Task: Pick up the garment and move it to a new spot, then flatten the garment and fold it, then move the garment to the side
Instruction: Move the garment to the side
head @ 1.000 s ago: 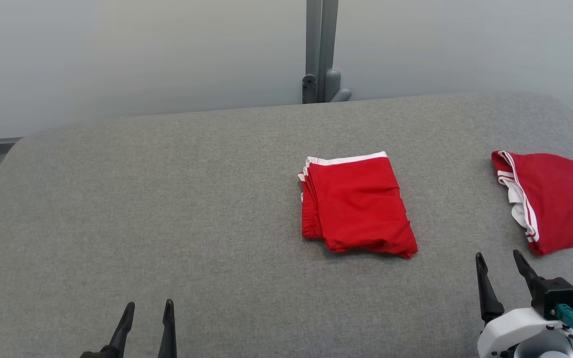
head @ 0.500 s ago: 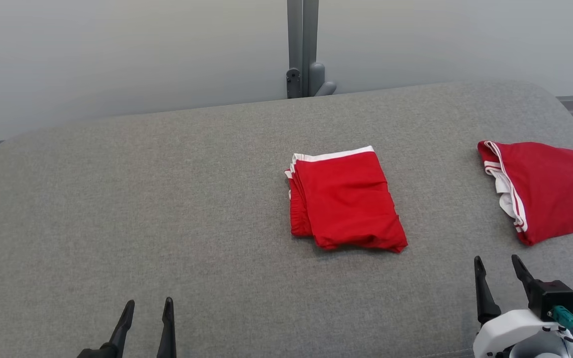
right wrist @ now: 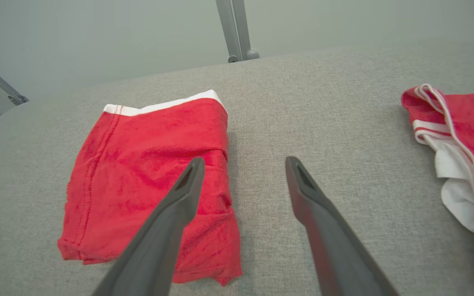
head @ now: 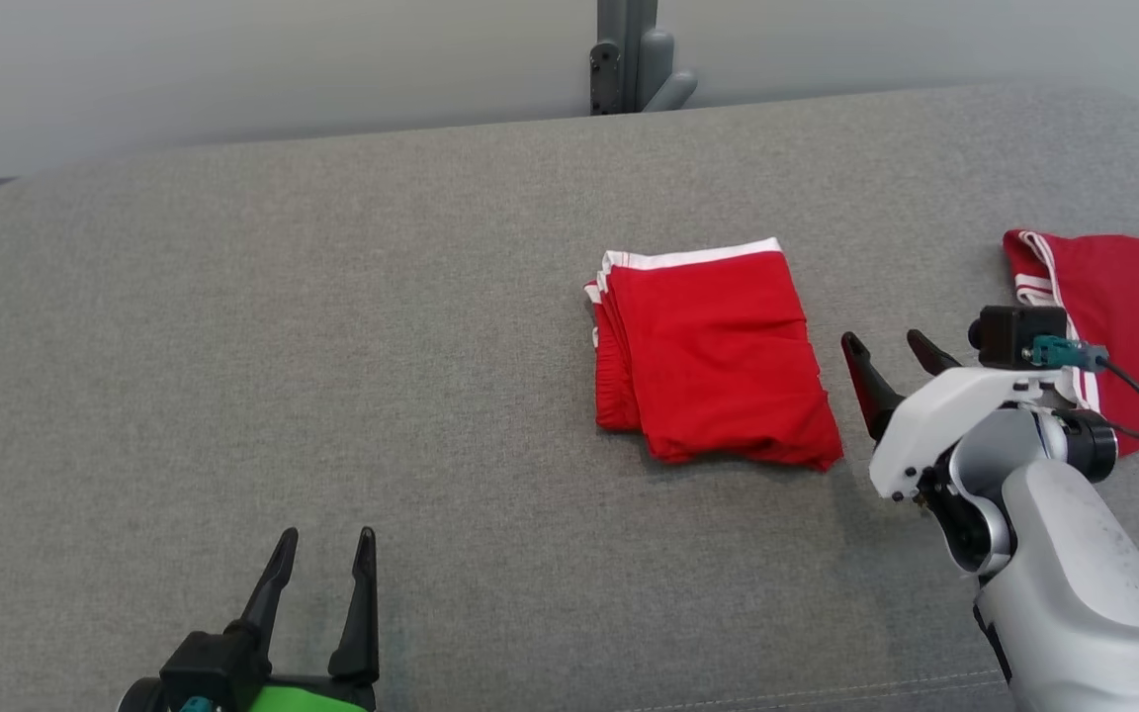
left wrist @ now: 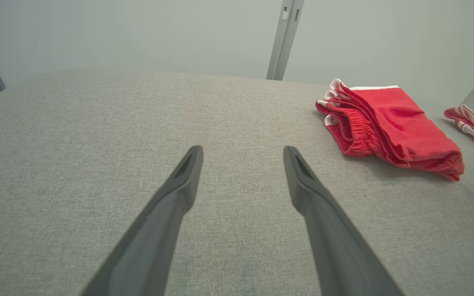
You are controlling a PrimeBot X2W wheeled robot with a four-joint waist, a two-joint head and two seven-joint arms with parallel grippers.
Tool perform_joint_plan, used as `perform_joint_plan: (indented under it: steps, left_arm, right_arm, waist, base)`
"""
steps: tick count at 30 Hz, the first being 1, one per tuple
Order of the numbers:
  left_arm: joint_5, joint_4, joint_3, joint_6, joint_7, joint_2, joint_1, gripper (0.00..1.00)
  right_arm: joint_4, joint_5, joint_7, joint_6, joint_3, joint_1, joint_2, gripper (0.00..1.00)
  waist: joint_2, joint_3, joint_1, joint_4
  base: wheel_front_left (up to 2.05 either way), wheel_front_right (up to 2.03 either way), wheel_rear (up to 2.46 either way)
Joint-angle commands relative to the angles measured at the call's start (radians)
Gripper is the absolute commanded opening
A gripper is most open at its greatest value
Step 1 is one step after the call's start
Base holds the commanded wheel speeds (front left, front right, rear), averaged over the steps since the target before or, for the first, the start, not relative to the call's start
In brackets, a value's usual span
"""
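Folded garment (head: 713,356) flat on the grey fabric bench (head: 332,346): red, a compact rectangular stack, a white band along its far edge, layered edges and a gathered elastic waist on its left side. Beyond the folded garment, at the far edge of the bench, an upright grey post (head: 629,49). Well to the right of the folded garment and apart from it, a second red piece (head: 1123,326) with white stripes and white lining, loosely spread, partly cut off by the edge of the head view.

Right tool (head: 884,341) just right of the folded garment's near right corner, both dark fingers spread wide, nothing between them. In the right wrist view, its left finger overlapping the folded garment's right edge, the other finger over bare grey fabric. No contact with the cloth.

Left tool (head: 327,534) well to the near left of the folded garment, fingers likewise wide apart and empty, pointing away over bare bench.
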Motion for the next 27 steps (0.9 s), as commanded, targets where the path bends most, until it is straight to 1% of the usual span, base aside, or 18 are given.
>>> perform_joint_plan:
  steps: [1, 5, 10, 13, 14, 15, 16, 18, 21, 24, 27]
  left_arm:
    - [0.006, 0.003, 0.000, -0.004, -0.002, 0.001, -0.021, 1.00]
    - [0.004, 0.015, -0.018, -0.006, -0.002, 0.001, -0.054, 1.00]
    - [0.000, 0.023, -0.037, -0.006, -0.002, 0.001, -0.079, 1.00]
    - [0.002, 0.027, -0.043, -0.006, -0.002, 0.001, -0.082, 1.00]
    - [0.004, 0.028, -0.043, -0.007, -0.002, 0.001, -0.084, 1.00]
    - [0.005, 0.028, -0.042, -0.007, -0.002, 0.001, -0.084, 1.00]
    - [0.006, 0.028, -0.040, -0.007, -0.002, 0.001, -0.082, 1.00]
    - [0.006, 0.025, -0.031, -0.007, -0.002, 0.001, -0.073, 1.00]
    - [-0.001, 0.018, -0.023, -0.008, -0.002, 0.001, -0.059, 1.00]
    - [0.001, 0.009, -0.014, -0.008, -0.002, 0.001, -0.052, 1.00]
    - [0.001, 0.000, -0.012, -0.008, -0.002, 0.001, -0.063, 1.00]
  right_arm:
    - [0.018, 0.021, 0.014, 0.000, 0.007, -0.024, 0.000, 1.00]
    - [0.108, 0.078, 0.052, -0.001, 0.047, -0.098, -0.013, 1.00]
    - [0.228, 0.104, 0.029, 0.000, 0.090, -0.159, -0.023, 1.00]
    - [0.286, 0.148, 0.019, 0.000, 0.116, -0.184, -0.015, 1.00]
    - [0.319, 0.177, 0.008, 0.000, 0.132, -0.199, -0.020, 0.62]
    - [0.332, 0.193, -0.001, 0.000, 0.134, -0.206, -0.021, 0.14]
    - [0.345, 0.203, -0.011, 0.000, 0.140, -0.214, -0.024, 0.00]
    - [0.359, 0.231, -0.022, 0.000, 0.158, -0.227, -0.025, 0.00]
    - [0.358, 0.253, -0.026, 0.000, 0.197, -0.253, -0.052, 0.00]
    - [0.337, 0.270, -0.008, 0.000, 0.241, -0.279, -0.095, 0.00]
    - [0.297, 0.292, 0.035, 0.000, 0.283, -0.312, -0.153, 0.00]
  waist:
    - [0.0105, 0.064, 0.0000, 0.038]
    - [0.0105, 0.093, 0.0000, 0.073]
    - [0.0105, 0.104, 0.0000, 0.108]
    - [0.0105, 0.105, 0.0000, 0.119]
    - [0.0105, 0.105, 0.0000, 0.122]
    - [0.0105, 0.105, 0.0000, 0.122]
    - [0.0105, 0.104, 0.0000, 0.120]
    - [0.0105, 0.104, 0.0000, 0.105]
    - [0.0105, 0.109, 0.0000, 0.063]
    - [0.0105, 0.116, 0.0000, 0.014]
    - [0.0105, 0.125, 0.0000, -0.030]
  base:
    - [0.00, 0.00, 0.00]
    - [0.00, 0.00, 0.00]
    - [0.00, 0.00, 0.00]
    - [0.00, 0.00, 0.00]
    - [0.00, 0.00, 0.00]
    - [0.00, 0.00, 0.00]
    - [0.00, 0.00, 0.00]
    - [0.00, 0.00, 0.00]
    - [0.00, 0.00, 0.00]
    - [0.00, 0.00, 0.00]
    - [0.00, 0.00, 0.00]
